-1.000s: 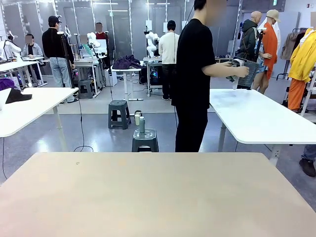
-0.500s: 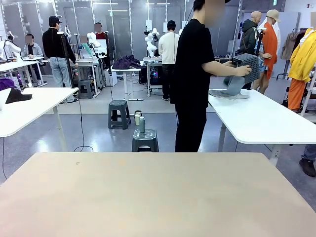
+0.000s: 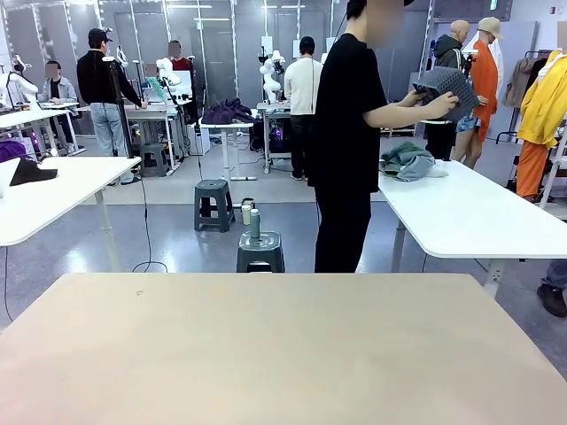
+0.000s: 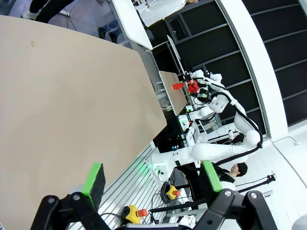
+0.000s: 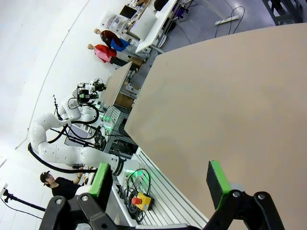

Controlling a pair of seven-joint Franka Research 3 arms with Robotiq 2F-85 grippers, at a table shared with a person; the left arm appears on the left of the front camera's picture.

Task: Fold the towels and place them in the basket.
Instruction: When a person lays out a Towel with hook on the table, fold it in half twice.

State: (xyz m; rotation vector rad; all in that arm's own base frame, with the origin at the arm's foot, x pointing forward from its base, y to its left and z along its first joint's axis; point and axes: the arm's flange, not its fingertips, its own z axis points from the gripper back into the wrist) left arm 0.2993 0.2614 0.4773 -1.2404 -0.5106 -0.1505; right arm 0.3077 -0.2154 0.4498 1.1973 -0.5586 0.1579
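Left gripper [image 4: 152, 177] and right gripper [image 5: 159, 182] wide open, empty, over table [image 4: 57, 96]; person [image 3: 347, 133] holds basket [image 3: 446, 88] tilted above heaped towels [image 3: 406, 162].

towels [image 3: 406, 162] heaped far off, number unclear

Beige rectangular counter [image 3: 283, 345] nearest, spanning foreground. Person in black clothes [image 3: 347, 133] beyond its far edge, right of centre. White rounded counter [image 3: 469, 212] right of person. Heap of pale blue-grey terry towels [image 3: 406, 162] on its left end. Dark grey lattice plastic basket [image 3: 446, 87] in person's hands, above towels, apart from them. Grey plastic stool [image 3: 260, 252] left of person, slim bottle [image 3: 254, 223] on it. Second grey stool [image 3: 213, 202] behind, farther left.
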